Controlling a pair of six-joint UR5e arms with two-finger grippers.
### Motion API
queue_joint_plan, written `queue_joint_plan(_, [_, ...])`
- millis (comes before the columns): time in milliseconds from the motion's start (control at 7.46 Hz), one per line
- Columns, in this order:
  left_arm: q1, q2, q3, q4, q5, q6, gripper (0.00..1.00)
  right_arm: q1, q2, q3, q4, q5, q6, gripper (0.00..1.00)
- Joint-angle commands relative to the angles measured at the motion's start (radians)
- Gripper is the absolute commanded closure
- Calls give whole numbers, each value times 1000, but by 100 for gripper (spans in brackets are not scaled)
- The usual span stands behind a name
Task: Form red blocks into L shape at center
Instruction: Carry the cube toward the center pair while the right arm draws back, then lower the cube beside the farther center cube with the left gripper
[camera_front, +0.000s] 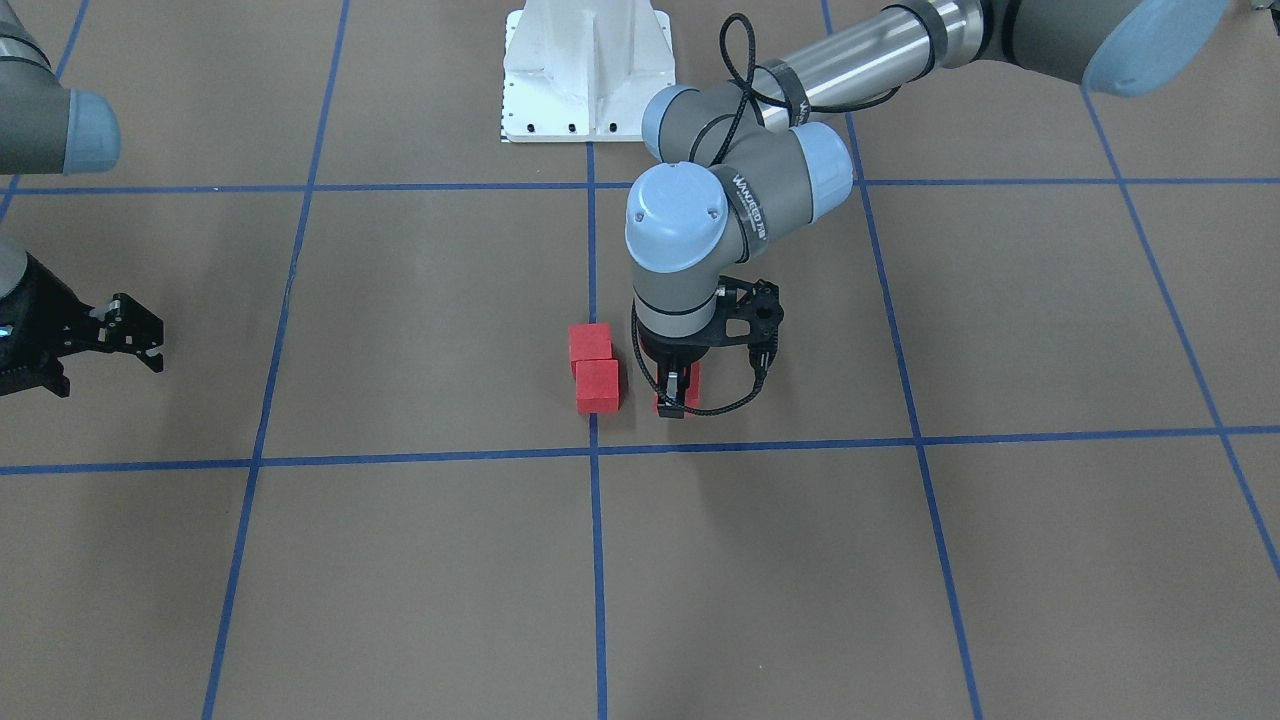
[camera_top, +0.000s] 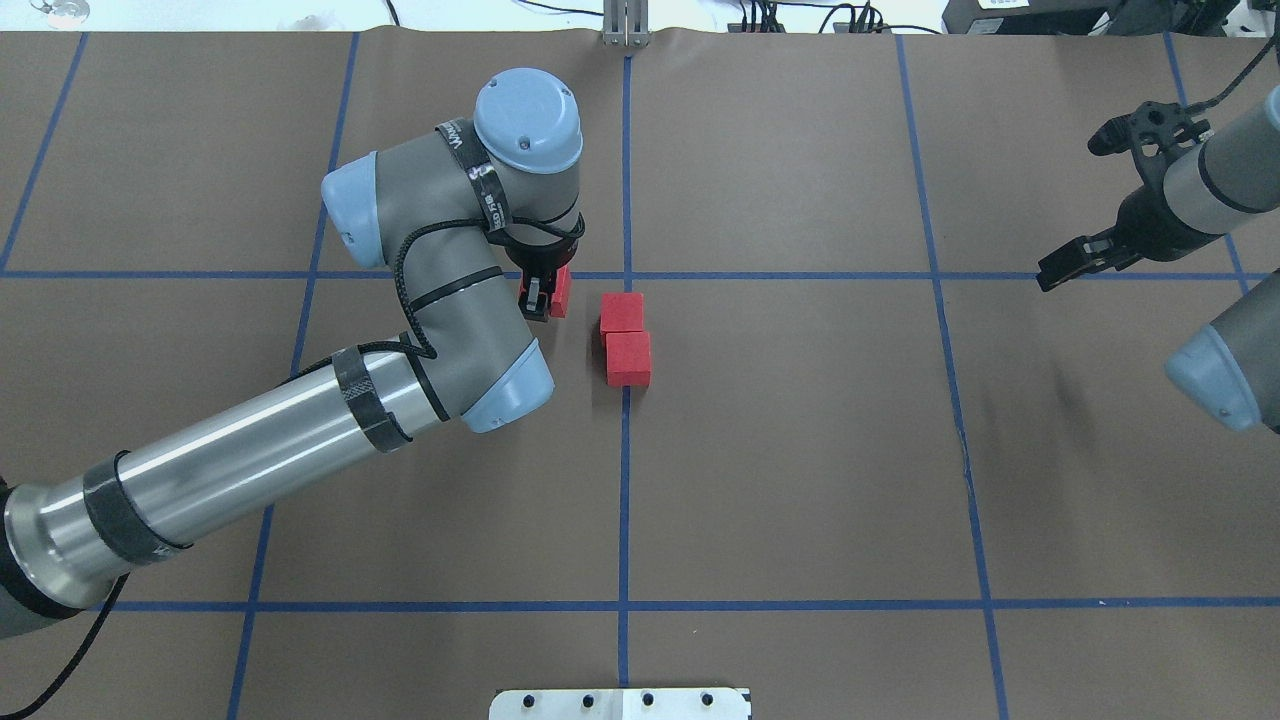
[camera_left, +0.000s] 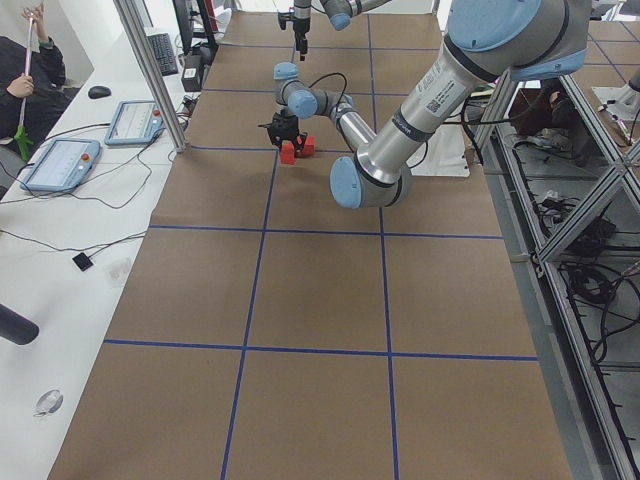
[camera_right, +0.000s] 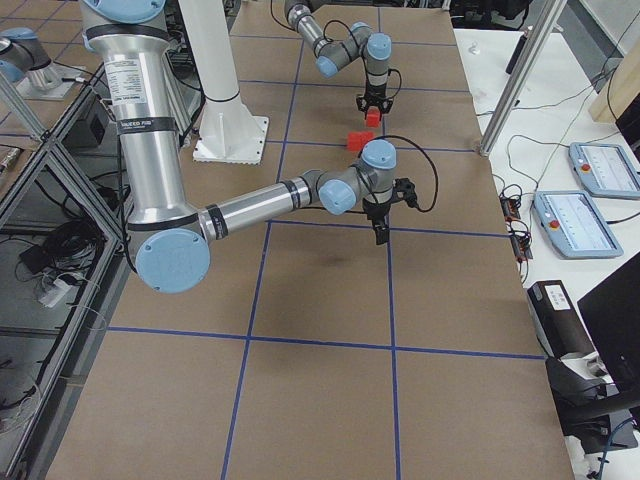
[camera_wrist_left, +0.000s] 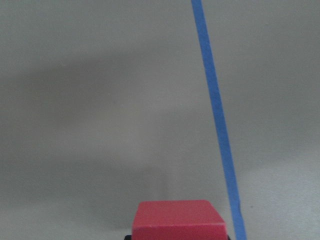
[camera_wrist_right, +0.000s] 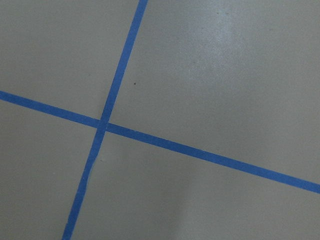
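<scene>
Two red blocks (camera_top: 622, 312) (camera_top: 628, 358) lie touching in a short line on the middle blue tape line, just on the robot's side of the center crossing (camera_top: 626, 275). In the front-facing view they show as the far block (camera_front: 590, 343) and the near block (camera_front: 598, 386). My left gripper (camera_top: 545, 295) (camera_front: 677, 395) points straight down, shut on the third red block (camera_top: 561, 292) (camera_wrist_left: 177, 217), low over the brown floor and a small gap to the left of the pair. My right gripper (camera_top: 1065, 265) (camera_front: 140, 335) hovers open and empty far to the right.
The white robot base (camera_front: 585, 70) stands behind the blocks. The left arm's elbow and forearm (camera_top: 430, 300) hang over the floor left of the blocks. The right arm's elbow (camera_top: 1215, 375) sits at the right edge. A person (camera_left: 25, 90) and tablets are beyond the table's edge.
</scene>
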Motion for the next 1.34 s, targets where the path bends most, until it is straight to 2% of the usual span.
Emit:
queue_joint_plan(0, [-2,-19,44,-27,-2,-22,100,-1,1,3,0,1,5,1])
queue_joint_plan(1207, [27,-21,50,-45,-38,-22,100,-1,1,8,0,0,6,1])
